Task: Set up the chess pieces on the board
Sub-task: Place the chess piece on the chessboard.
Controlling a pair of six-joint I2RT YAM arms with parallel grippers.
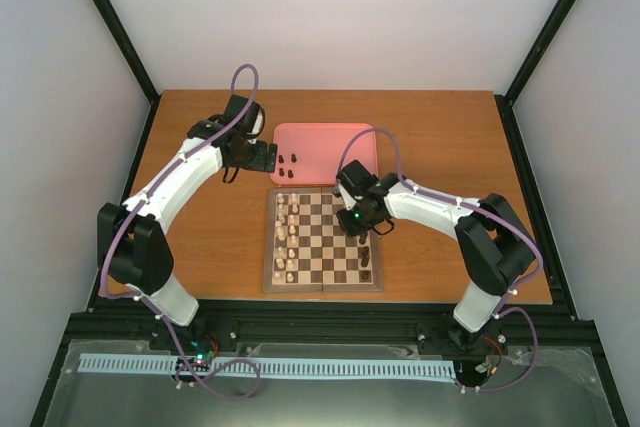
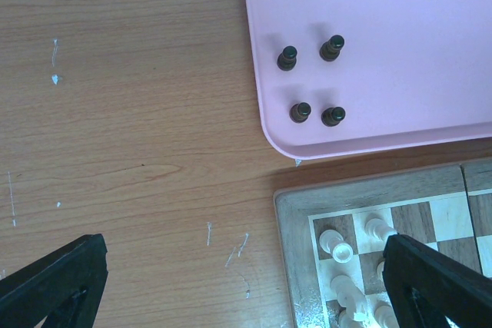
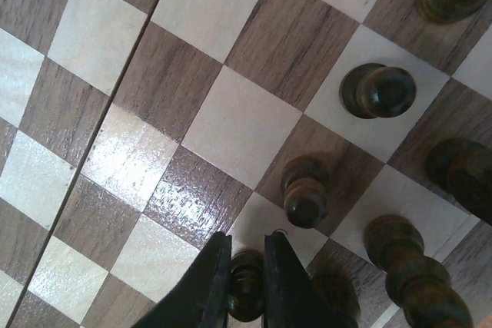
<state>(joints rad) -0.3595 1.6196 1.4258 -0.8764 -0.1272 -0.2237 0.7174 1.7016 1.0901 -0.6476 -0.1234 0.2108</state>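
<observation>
1. I'm looking down on a wooden table [image 1: 430,127] in a white-walled booth. The board [image 1: 322,288] lies close to the arm bases, and the pink tray [image 1: 330,137] sits just beyond the board's far edge.
2. The right gripper [image 3: 247,242] is pinched on a dark piece [image 3: 246,289] and held low over the squares on the board's right side. I think it is lining the piece up with its square. I can't tell whether the base touches the wood.
3. Other dark men [image 3: 377,91] stand upright on neighbouring squares, packed close. That would explain gripping the held piece high, by the head, so the fingers stay clear of the neighbours.
4. The left gripper [image 2: 244,266] is spread wide and holds nothing. It hovers over bare table at the tray's near corner.
5. Four dark pieces [image 2: 300,112] stand upright in a loose square just inside that corner of the tray. I read the left arm as waiting to fetch them.
6. The cream pieces [image 2: 338,243] fill the board's left side, so I'd keep the left arm's path wide of them.
7. By my estimate, the dark side is mostly set up.
</observation>
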